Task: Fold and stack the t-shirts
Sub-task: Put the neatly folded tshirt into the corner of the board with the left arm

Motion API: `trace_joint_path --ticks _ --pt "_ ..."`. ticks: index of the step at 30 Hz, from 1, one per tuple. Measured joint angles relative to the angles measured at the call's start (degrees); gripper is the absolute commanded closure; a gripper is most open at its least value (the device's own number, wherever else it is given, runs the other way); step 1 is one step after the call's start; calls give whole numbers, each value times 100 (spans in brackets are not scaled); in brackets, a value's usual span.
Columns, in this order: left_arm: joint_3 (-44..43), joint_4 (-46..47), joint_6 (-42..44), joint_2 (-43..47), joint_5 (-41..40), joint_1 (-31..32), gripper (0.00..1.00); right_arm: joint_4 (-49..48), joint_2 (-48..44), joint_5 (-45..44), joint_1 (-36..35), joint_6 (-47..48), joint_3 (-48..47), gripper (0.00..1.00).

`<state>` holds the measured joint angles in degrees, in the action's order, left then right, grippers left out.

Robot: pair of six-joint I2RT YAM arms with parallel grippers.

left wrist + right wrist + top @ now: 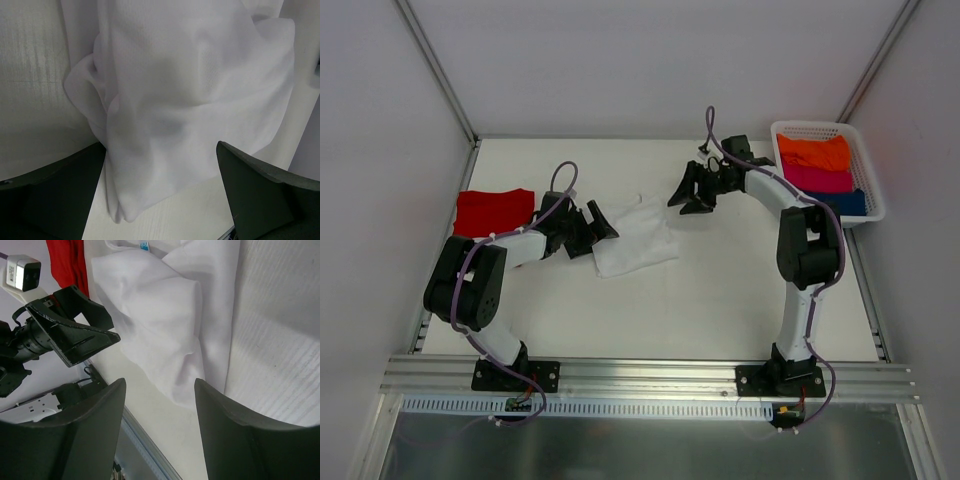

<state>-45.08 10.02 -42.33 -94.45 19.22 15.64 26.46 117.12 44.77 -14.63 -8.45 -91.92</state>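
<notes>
- White walls close the table [720, 300] on three sides. Where are the t-shirts now?
- The red t-shirt [495, 212] lies folded at the left edge. The white t-shirt [635, 245] is a crumpled heap near the middle, not yet folded.
- And the grippers?
- My left gripper [595, 228] stands wide open just beside the heap's left side and grips nothing. My right gripper [695, 190] is near its far right side, jaws partly apart, also empty. They stand so, I judge, to catch two edges and spread the cloth.
- What do the wrist views add?
- The left wrist shows folds lying between its fingers. The right wrist shows a small blue label [144, 246] on the white cloth. Only the top view shows the basket [869, 172] of coloured cloth in the far right corner.
</notes>
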Motion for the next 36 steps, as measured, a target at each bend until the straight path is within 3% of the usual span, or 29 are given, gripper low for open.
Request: trace_joint_path --ticks 16,36 --pt "-11 0 94 -2 -2 2 2 138 999 46 -356 44 -538 39" --pt "114 -4 127 136 -42 0 2 525 1014 -341 -302 619 -293 39"
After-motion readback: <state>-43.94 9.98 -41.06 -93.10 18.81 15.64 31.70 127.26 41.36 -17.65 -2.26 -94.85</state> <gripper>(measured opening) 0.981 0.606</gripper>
